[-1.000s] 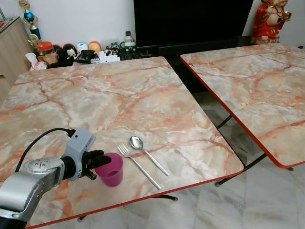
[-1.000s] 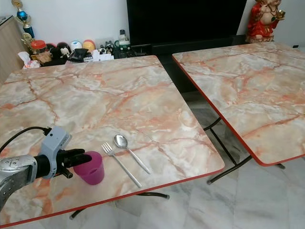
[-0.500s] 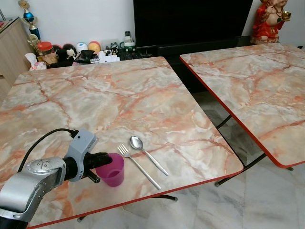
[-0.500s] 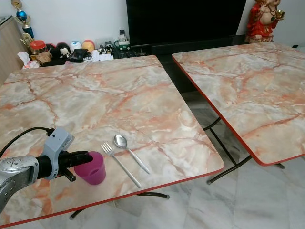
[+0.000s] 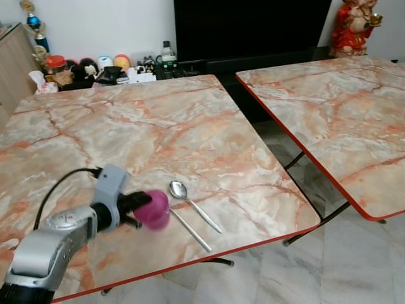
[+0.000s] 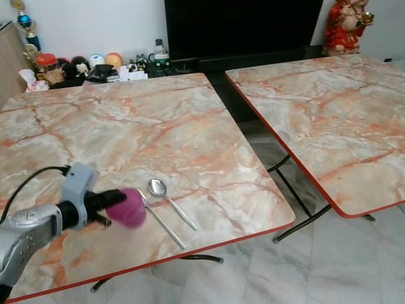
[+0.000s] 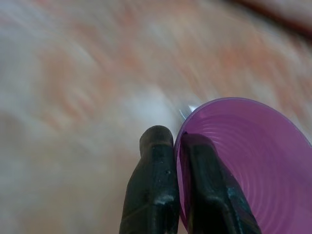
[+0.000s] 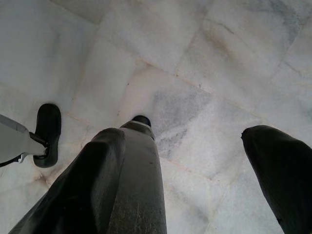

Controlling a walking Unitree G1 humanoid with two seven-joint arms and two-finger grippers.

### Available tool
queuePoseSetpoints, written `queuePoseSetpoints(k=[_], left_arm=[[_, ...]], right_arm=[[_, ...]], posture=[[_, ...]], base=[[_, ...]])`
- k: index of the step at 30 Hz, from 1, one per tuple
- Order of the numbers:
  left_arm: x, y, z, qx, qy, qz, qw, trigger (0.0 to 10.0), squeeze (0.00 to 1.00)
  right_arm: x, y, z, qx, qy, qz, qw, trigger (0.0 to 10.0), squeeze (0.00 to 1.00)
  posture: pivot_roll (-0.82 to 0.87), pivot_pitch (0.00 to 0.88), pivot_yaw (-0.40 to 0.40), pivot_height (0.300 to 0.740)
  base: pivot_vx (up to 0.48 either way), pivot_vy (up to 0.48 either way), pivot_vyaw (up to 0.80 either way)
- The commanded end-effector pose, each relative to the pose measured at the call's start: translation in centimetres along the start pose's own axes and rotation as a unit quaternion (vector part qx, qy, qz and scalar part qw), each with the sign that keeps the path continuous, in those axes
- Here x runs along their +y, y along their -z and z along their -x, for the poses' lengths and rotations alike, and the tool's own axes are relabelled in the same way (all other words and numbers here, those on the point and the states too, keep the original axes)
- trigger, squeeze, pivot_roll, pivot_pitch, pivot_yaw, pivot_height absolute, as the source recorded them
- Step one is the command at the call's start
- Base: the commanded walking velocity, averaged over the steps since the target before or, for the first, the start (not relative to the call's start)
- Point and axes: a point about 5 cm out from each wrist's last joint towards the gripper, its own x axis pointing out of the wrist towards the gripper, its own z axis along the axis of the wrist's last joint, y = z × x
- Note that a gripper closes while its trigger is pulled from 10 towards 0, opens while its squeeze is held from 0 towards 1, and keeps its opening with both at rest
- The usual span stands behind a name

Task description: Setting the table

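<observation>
My left gripper (image 5: 140,204) is shut on the rim of a purple plastic cup (image 5: 154,209), holding it tilted and blurred just above the near edge of the marble table (image 5: 126,126). In the left wrist view one finger (image 7: 151,185) lies outside the cup's wall and the other inside the cup (image 7: 243,161). A fork (image 5: 190,229) and a spoon (image 5: 193,204) lie side by side just right of the cup. My right gripper (image 8: 195,161) hangs open over the tiled floor.
A second marble table (image 5: 329,107) stands to the right across a narrow gap. Small ornaments and jars (image 5: 95,66) line a low shelf behind the near table, beside a dark TV unit (image 5: 247,31). A red figurine (image 5: 351,25) stands at the far right.
The left gripper has lifted the cup off the table and tipped it, shifting it slightly toward the fork. The camera has also shifted a little.
</observation>
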Motion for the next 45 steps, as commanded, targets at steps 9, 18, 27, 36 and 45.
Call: queuePoseSetpoints(k=[9, 18, 27, 36, 45], left_arm=[[0.0, -0.2, -0.5, -0.125, -0.080, 0.000, 0.989, 10.0, 0.00], [-0.9, 0.5, -0.9, -0.193, -0.098, 0.031, 0.976, 10.0, 0.00], [0.4, 0.8, -0.4, -0.196, -0.136, -0.001, 0.971, 10.0, 0.00], [0.5, 1.1, -0.6, -0.192, -0.135, -0.005, 0.972, 10.0, 0.00], [1.0, 1.2, -0.5, -0.189, -0.144, -0.014, 0.971, 10.0, 0.00]], right_arm=[[0.2, 2.5, 0.5, 0.048, -0.001, -0.005, 0.999, 10.0, 0.00], [-0.1, 1.4, 0.2, 0.032, 0.009, -0.031, 0.999, 10.0, 0.00], [0.1, 1.2, 0.2, 0.029, -0.003, 0.014, 0.999, 10.0, 0.00], [0.2, 1.4, 0.2, 0.028, -0.006, -0.009, 1.000, 10.0, 0.00], [0.6, 0.8, 0.1, 0.023, -0.021, 0.023, 0.999, 10.0, 0.00]], posture=[[0.04, 0.071, 0.012, 0.740], [0.02, 0.058, 0.011, 0.740], [0.03, 0.050, 0.008, 0.740], [0.03, 0.032, 0.009, 0.740], [0.03, 0.030, 0.004, 0.740]], base=[[0.000, 0.000, 0.00], [0.000, 0.000, 0.00], [0.000, -0.140, 0.09], [0.000, -0.465, 0.50], [0.000, -0.465, 0.00]])
